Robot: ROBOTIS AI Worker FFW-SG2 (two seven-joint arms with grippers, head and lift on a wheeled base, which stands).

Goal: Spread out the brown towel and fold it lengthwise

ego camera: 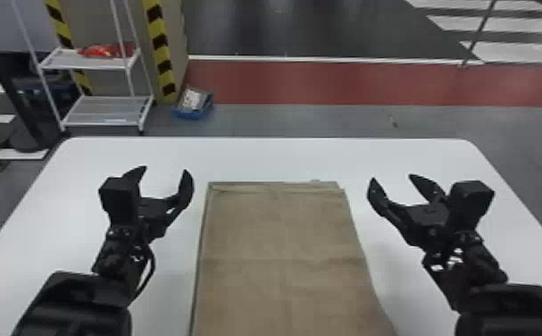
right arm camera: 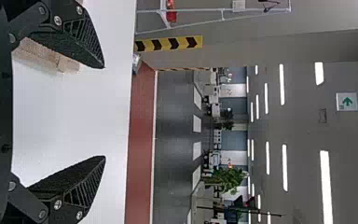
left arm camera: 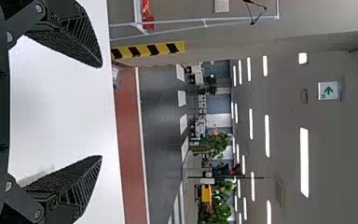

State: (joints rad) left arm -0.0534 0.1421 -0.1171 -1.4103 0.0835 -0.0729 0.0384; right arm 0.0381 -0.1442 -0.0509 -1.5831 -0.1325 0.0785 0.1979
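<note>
The brown towel (ego camera: pixel 283 250) lies flat on the white table, a long panel running from the middle toward the near edge, with layered edges along its far end and left side. To its left, my left gripper (ego camera: pixel 166 175) stands open above the table, holding nothing. On the towel's other side my right gripper (ego camera: pixel 392 184) is likewise open and apart from the cloth. In the left wrist view, the left gripper (left arm camera: pixel 101 112) has bare table between its fingers. The right wrist view has the right gripper (right arm camera: pixel 105 113) spread wide, with a corner of the towel (right arm camera: pixel 44 55) beside one finger.
The white table (ego camera: pixel 274 156) extends around the towel, its far edge beyond both grippers. On the floor past it stand a white shelf rack (ego camera: pixel 104 111) at the left and a blue bin (ego camera: pixel 193 105).
</note>
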